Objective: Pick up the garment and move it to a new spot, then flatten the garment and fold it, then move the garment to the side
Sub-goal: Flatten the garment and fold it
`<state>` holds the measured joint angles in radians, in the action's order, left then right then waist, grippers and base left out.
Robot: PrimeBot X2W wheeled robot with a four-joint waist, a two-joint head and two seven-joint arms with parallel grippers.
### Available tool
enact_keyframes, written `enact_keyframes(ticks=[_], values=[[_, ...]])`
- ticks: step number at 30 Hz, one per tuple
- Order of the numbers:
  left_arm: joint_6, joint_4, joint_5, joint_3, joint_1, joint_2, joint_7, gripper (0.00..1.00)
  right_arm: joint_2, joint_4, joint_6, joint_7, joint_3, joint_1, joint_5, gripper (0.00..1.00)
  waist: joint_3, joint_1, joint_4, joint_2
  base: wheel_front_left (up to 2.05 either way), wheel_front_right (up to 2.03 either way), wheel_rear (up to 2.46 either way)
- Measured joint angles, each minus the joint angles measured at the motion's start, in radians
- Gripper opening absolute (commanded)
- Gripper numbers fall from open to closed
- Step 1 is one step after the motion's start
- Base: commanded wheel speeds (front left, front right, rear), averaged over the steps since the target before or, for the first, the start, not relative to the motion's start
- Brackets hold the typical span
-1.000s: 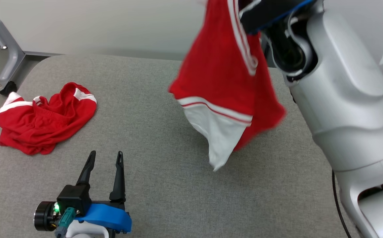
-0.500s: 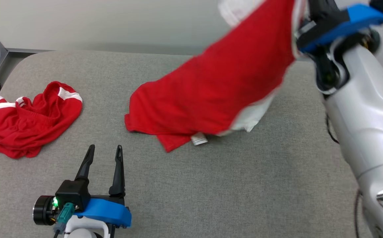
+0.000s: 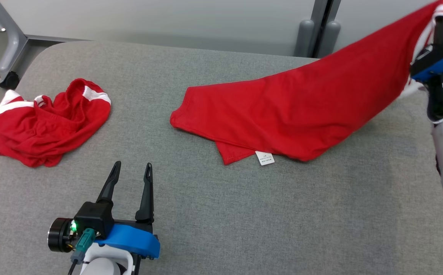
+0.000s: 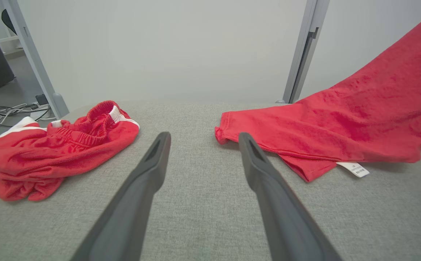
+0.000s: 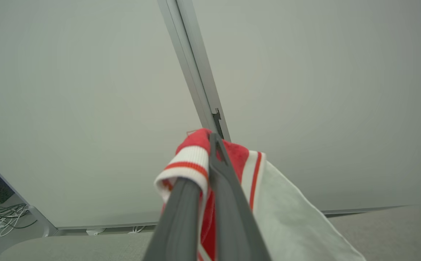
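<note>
The garment (image 3: 301, 110), a red shirt with white-and-red striped trim, stretches from the upper right down onto the grey padded table (image 3: 244, 214). Its lower hem and a white label (image 3: 264, 157) lie flat near the table's middle. My right gripper (image 3: 440, 19) is raised at the upper right, shut on the garment's trimmed edge (image 5: 192, 159); the wrist view shows both fingers (image 5: 225, 203) pressed together with cloth between them. Near the front left, my left gripper (image 3: 133, 165) stands open and empty, pointing toward the garment's hem (image 4: 341, 119).
A second red garment with white stripes (image 3: 49, 122) lies crumpled at the table's left side. A metal frame leg with a caster (image 3: 9, 49) stands beyond the far left corner, and a grey post (image 3: 317, 30) rises behind the table. The table's rounded edge runs along the back.
The garment hung in the air a second ago; now its lower part lies spread on the table. My right gripper has carried the held edge to the right. The camera has shifted too.
</note>
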<state>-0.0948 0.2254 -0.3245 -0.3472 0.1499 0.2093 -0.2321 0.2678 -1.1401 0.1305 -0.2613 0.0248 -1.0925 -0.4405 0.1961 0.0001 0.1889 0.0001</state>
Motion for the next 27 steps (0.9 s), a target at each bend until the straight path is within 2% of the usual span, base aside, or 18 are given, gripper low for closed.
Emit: enact_keyframes(ticks=[3, 7, 13, 16, 21, 24, 27], values=[[-0.001, 0.006, -0.001, 0.0, 0.0, 0.0, -0.003, 1.0, -0.042, 0.082, 0.0, 0.0, -0.015, 0.006, 0.044, 0.0, -0.011, 0.0001, 0.006, 0.0, 0.0, 0.0, 0.0], [-0.006, 0.012, -0.004, 0.003, -0.011, 0.003, -0.007, 1.0, -0.109, 0.224, 0.0, 0.001, -0.101, 0.057, 0.052, 0.0, -0.037, -0.0002, 0.0, 0.0, 0.0, 0.0, 0.0], [-0.016, 0.004, -0.012, 0.008, -0.036, 0.011, -0.007, 1.0, -0.123, 0.587, 0.0, 0.1, -0.18, 0.211, 0.052, 0.0, -0.07, -0.0003, -0.036, -0.0001, 0.0, 0.0, 0.0], [-0.024, -0.003, -0.017, 0.011, -0.046, 0.017, -0.006, 1.0, -0.12, 0.808, 0.0, 0.196, -0.154, 0.312, 0.075, 0.0, -0.075, -0.0002, -0.059, 0.0, 0.0, 0.0, 0.0], [-0.028, -0.02, -0.017, 0.011, -0.044, 0.023, -0.003, 1.0, -0.143, 1.12, 0.0, 0.366, -0.042, 0.462, 0.15, 0.0, -0.067, -0.0003, -0.077, -0.0001, 0.0, 0.0, 0.0], [-0.028, -0.028, -0.017, 0.009, -0.037, 0.025, -0.003, 1.0, -0.172, 1.247, 0.0, 0.438, 0.021, 0.516, 0.184, 0.0, -0.053, -0.0001, -0.077, 0.0, 0.0, 0.0, 0.0], [-0.028, -0.034, -0.017, 0.006, -0.023, 0.026, -0.003, 1.0, -0.184, 1.303, 0.0, 0.486, 0.069, 0.537, 0.221, 0.0, -0.036, -0.0001, -0.073, -0.0001, 0.0, 0.0, 0.0]])
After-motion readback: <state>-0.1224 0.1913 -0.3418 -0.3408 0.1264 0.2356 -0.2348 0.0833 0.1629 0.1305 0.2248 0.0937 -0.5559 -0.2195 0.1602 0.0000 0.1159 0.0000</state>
